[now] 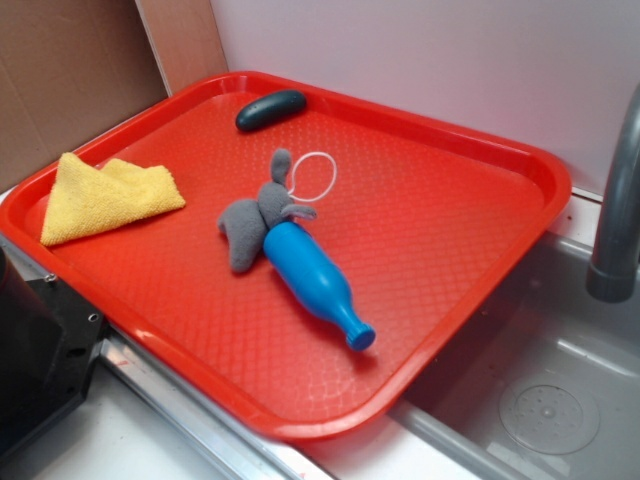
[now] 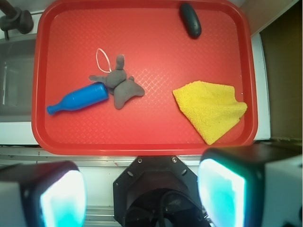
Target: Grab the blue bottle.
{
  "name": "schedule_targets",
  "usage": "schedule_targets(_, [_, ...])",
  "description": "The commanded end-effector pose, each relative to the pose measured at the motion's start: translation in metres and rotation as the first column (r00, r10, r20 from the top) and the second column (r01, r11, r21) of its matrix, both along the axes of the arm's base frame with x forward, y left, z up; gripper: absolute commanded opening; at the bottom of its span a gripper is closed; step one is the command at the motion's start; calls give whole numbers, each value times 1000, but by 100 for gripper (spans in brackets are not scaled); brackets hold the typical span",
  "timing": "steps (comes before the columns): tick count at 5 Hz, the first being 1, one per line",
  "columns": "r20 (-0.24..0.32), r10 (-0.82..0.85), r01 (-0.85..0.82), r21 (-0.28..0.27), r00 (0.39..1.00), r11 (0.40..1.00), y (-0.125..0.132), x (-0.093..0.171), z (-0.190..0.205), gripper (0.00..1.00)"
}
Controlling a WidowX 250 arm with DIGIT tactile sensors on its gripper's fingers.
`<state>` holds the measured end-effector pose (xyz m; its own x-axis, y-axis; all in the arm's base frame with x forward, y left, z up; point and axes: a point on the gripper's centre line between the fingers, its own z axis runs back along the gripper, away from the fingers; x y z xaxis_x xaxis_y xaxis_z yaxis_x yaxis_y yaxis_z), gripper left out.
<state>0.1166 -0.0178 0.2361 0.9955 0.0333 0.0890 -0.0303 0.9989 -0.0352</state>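
Blue bottle (image 1: 315,283) lies flat on tray (image 1: 470,250), base touching plush (image 1: 255,215). My tool (image 2: 142,194) hangs wide, empty, well apart.

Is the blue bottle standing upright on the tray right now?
No. The blue bottle lies on its side on the red tray, its base end touching the grey plush.

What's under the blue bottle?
The blue bottle lies on its side on the red tray, its base against the grey plush toy. Only tray shows around it; the patch right beneath is hidden.
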Motion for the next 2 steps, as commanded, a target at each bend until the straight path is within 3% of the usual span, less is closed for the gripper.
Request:
schedule_targets(1, [0,0,0,0,1000,1000,0,0,0,100])
schedule_targets(2, [4,185,-184,-36,983,982,-1,0,-1,100])
